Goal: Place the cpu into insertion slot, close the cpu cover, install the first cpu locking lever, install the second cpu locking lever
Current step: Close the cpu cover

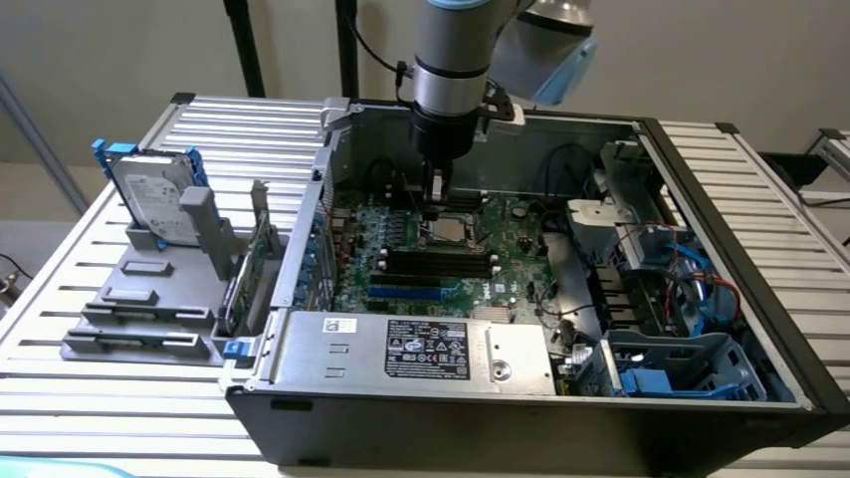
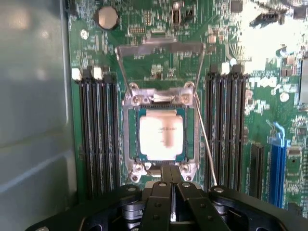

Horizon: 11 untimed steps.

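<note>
The cpu, a dull silver square, lies flat in the insertion slot, the square socket on the green motherboard. The cpu cover, a thin silver frame, appears tilted up from its hinge on the socket side away from my gripper, with the board showing through its window. A thin wire locking lever runs along one side of the socket. My gripper hovers at the socket's near edge, fingers shut together with nothing between them. In the exterior view the gripper hangs just above the socket inside the open computer case.
Long black memory slots flank the socket, and a blue slot lies further out. The case walls, power supply and drive bay with cables hem in the board. A hard drive stands outside.
</note>
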Each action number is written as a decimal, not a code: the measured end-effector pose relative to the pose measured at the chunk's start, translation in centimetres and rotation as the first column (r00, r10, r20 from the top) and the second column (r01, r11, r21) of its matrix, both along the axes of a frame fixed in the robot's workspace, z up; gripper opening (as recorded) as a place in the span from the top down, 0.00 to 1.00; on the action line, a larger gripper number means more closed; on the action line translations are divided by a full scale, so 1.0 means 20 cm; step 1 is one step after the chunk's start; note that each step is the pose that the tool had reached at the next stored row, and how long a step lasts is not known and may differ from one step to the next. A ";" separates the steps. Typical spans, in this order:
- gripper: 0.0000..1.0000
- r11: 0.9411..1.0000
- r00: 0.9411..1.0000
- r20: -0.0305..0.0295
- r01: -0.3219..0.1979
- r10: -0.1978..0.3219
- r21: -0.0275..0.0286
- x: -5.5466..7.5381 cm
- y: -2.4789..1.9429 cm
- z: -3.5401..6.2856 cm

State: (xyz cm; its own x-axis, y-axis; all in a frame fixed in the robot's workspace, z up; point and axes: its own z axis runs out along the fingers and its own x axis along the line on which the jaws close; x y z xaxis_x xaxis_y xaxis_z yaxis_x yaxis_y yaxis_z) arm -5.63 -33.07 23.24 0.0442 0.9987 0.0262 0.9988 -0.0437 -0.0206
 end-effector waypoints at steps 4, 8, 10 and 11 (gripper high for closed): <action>0.89 1.000 1.000 -0.008 0.000 0.000 0.000 0.09 -0.001 0.034; 0.89 1.000 1.000 -0.016 0.000 0.000 0.000 0.18 -0.002 0.081; 0.89 1.000 1.000 -0.019 0.000 0.000 0.000 0.23 -0.003 0.106; 0.89 1.000 1.000 -0.021 0.000 0.000 0.000 0.25 -0.004 0.118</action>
State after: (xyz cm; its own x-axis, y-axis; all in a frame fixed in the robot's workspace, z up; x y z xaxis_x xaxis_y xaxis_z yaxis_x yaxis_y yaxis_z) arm -0.64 -33.14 25.60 0.0446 0.9987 0.0253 0.9982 -0.0435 -0.0417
